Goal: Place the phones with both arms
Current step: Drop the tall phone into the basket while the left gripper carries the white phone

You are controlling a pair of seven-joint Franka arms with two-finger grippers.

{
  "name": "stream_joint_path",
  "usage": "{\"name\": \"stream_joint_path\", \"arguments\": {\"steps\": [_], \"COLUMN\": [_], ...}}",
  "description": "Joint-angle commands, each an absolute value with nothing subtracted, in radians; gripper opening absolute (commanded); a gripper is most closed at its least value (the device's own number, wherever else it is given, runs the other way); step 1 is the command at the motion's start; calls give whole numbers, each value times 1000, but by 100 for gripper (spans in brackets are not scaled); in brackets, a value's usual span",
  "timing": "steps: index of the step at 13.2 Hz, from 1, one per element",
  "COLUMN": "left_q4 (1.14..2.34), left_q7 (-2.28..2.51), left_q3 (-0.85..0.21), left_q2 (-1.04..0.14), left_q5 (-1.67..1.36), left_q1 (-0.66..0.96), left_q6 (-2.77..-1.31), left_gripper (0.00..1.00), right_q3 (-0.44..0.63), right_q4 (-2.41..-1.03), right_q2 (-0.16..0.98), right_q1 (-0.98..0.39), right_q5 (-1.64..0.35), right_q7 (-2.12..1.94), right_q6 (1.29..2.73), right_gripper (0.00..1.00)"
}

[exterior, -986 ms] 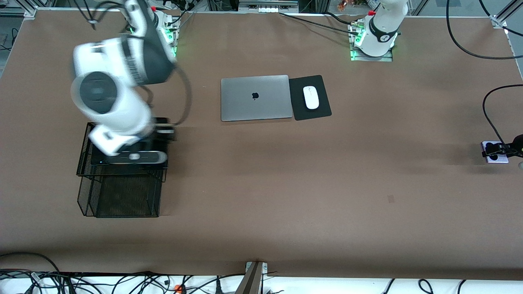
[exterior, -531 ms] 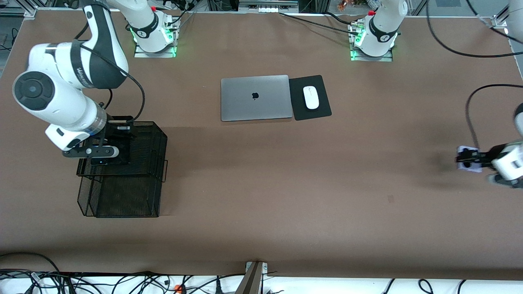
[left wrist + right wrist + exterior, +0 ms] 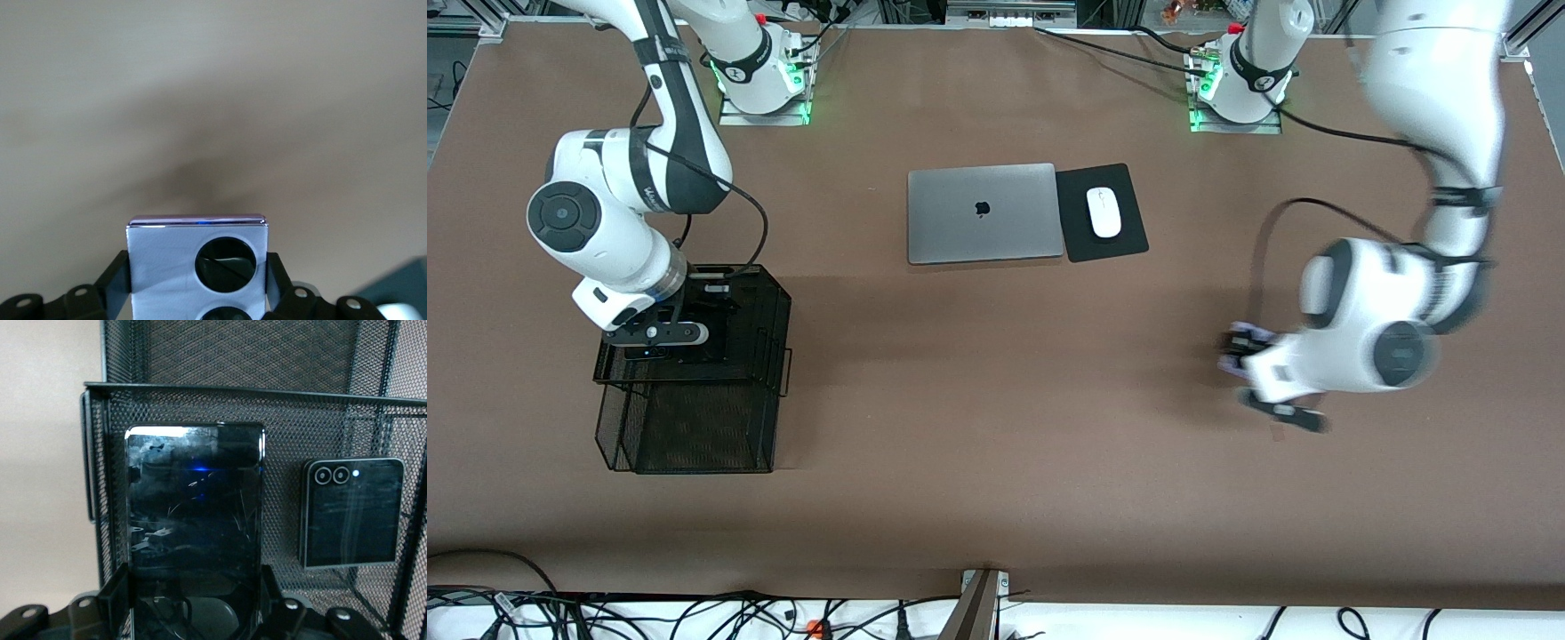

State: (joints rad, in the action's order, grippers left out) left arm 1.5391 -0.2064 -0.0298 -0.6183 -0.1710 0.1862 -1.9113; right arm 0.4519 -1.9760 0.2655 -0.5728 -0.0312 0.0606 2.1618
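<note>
Left gripper [image 3: 199, 293] was clamped on the lavender phone [image 3: 197, 267], held in the air over bare table [image 3: 1049, 444] toward the left arm's end. Right gripper [image 3: 193, 613] was clamped on the black phone [image 3: 193, 540], held over the mesh basket [image 3: 765, 302]. A flip phone [image 3: 351, 513] was seen inside the basket.

Closed grey laptop [image 3: 982, 212], white mouse [image 3: 1104, 212] on black pad [image 3: 1125, 238], brown table [image 3: 996, 427]

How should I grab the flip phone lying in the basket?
Pinch the flip phone across two opposite straight edges, coming straight down from above. It seems to lie flat, face up, on the mesh basket floor with walls close around, so a sideways approach looks blocked.
</note>
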Motion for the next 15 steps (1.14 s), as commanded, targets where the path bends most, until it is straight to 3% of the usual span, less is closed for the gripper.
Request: {"name": "stream_joint_path", "arguments": {"steps": [1,5,6,7,10,13,14,15], "left_q4": [1513,1509,1497,1459,1321,1316,1319,1321], "left_q7": [-103,231,311,375,579,638,638,631], "left_q3": [-17,-17,-17,-17,-17,-17,-17,-15], "left_q2": [-670,-728,-753,-787,-923,-972,-973,-966], "left_q5": [-320,-333,-333,-333,-331,-331,-328,-322], "left_q1": [311,526,570,613,699,747,756,756], "left_q6": [-1990,-2236,-2293,-2334,-2425,-2528,-2528,-2528], "left_gripper": [41,41,41,41,41,44,63,100], "right_q3": [454,454,454,454,454,469,472,479], "right_q4": [-1977,-1971,-1965,-1962,-1922,-1837,-1792,-1746], "right_q2": [294,327,327,327,316,301,298,295], "right_q1": [-563,-558,-557,-555,-554,-554,-554,-554], "right_q5": [-77,-80,-80,-80,-80,-80,-80,-81], "right_q7": [11,9,11,12,15,15,15,17], "right_q6": [2204,2227,2226,2226,2192,2073,2010,1941], "right_gripper": [0,0,53,100,100,100,100,100]}}
